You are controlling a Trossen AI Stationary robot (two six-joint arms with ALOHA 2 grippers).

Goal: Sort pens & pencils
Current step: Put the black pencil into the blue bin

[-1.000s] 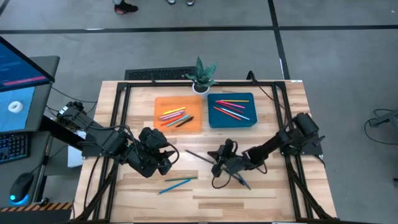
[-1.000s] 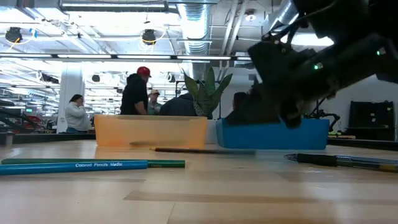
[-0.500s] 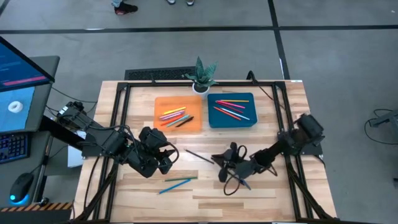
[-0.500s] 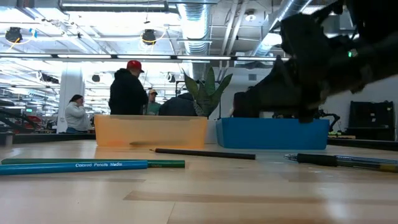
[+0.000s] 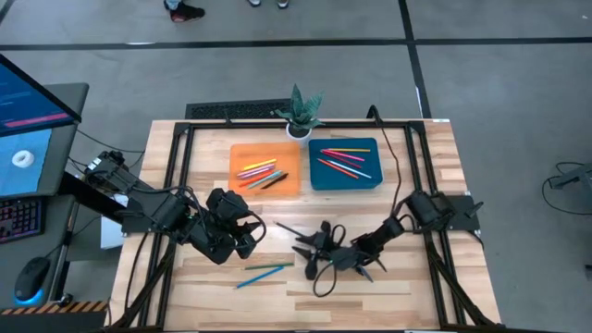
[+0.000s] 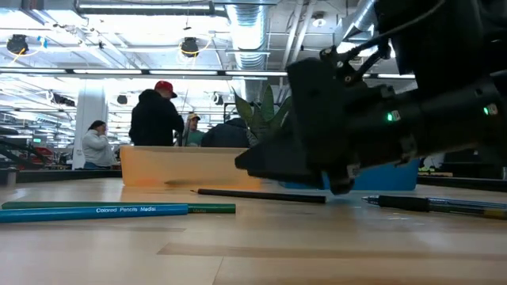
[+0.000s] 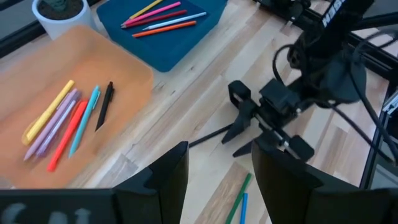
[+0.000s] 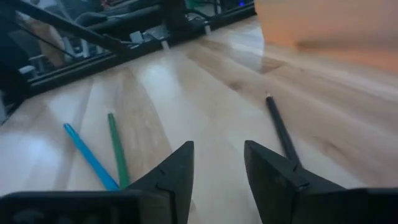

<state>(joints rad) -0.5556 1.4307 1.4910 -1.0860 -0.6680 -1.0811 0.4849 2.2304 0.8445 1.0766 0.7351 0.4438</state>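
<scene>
A big open robotics lab, industrial in feel. Overhead run exposed ducts [image 6: 252, 32] and strip lighting; underfoot, a grey concrete floor [image 5: 277, 79] marked with dark tape lines. A wooden bench [image 5: 407, 277] framed in black rails carries the cabled arms, with a monitor [image 5: 32, 125] and keyboard beside it. Several people [image 6: 154, 119] stand in the background among more equipment.
</scene>
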